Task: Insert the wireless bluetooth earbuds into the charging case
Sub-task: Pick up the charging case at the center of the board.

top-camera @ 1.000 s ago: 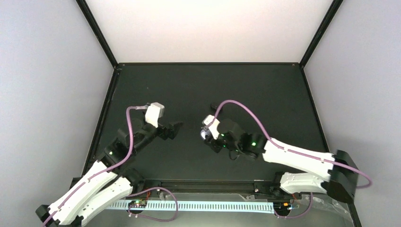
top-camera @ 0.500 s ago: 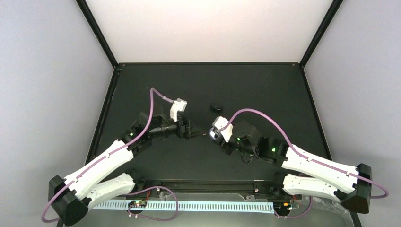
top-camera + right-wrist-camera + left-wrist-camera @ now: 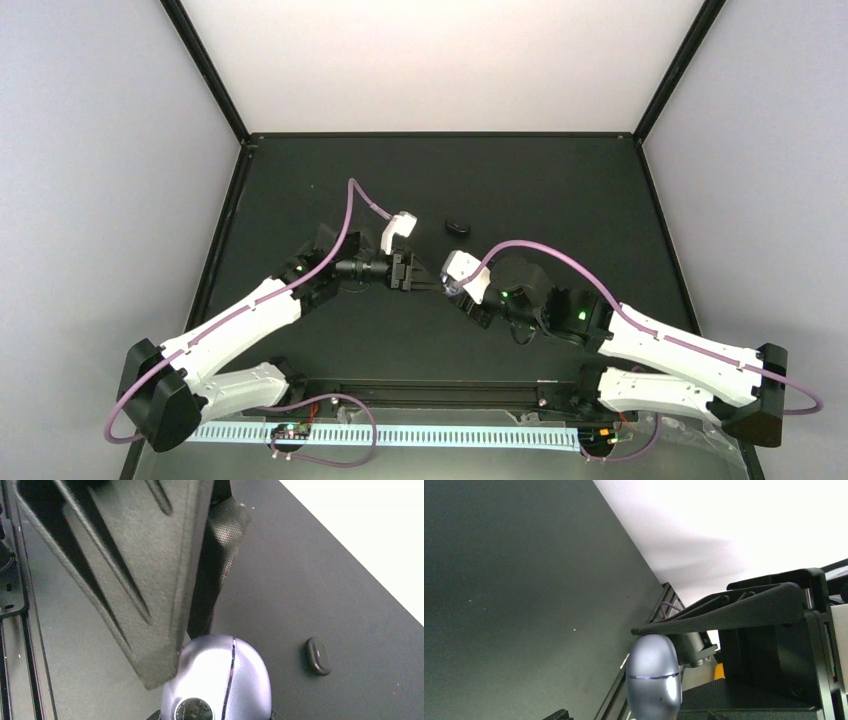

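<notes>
The charging case (image 3: pixel 217 680) is a closed lavender pebble with its lid seam showing, held above the table. My right gripper (image 3: pixel 212 716) is shut on it, one jaw on each side of the seam. My left gripper (image 3: pixel 425 283) has come up against it from the left. Its fingers (image 3: pixel 130 580) flank the case's free end, and in the left wrist view the case (image 3: pixel 654 685) sits between them with a gap on the left side, so that gripper is open. The earbuds are hidden.
A small black oval object (image 3: pixel 458 224) lies on the dark table (image 3: pixel 560 200) just behind the two grippers, also in the right wrist view (image 3: pixel 318 656). Black frame rails (image 3: pixel 430 384) run along the near edge.
My left arm has reached right until its fingers straddle the case, and its jaws have narrowed. My right arm shifted slightly right with the case, then held still.
</notes>
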{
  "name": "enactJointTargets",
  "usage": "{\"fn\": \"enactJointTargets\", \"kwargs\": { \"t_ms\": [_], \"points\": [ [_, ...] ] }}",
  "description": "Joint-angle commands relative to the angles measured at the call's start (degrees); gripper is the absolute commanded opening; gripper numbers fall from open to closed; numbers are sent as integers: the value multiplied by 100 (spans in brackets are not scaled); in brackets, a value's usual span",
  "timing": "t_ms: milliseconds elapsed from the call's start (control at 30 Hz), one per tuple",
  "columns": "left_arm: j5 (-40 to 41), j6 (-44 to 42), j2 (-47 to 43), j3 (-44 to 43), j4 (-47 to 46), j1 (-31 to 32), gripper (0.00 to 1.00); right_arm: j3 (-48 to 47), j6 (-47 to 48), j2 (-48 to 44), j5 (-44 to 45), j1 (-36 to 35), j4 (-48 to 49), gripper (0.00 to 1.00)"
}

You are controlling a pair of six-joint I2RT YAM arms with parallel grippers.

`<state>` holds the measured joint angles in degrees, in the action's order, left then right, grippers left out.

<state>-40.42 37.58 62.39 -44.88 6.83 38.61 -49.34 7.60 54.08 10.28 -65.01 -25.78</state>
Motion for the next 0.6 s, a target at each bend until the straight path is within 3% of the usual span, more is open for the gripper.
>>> {"fn": "enactJointTargets", "kwargs": {
  "t_ms": [0, 567],
  "points": [
    [-360, 170, -29, -208, -298, 6, 70, -281, 294, 97, 29, -117, 3, 43],
    [-475, 125, 54, -129, -162, 35, 50, -554, 534, 540, 278, -344, 279, 42]
  ]
}}
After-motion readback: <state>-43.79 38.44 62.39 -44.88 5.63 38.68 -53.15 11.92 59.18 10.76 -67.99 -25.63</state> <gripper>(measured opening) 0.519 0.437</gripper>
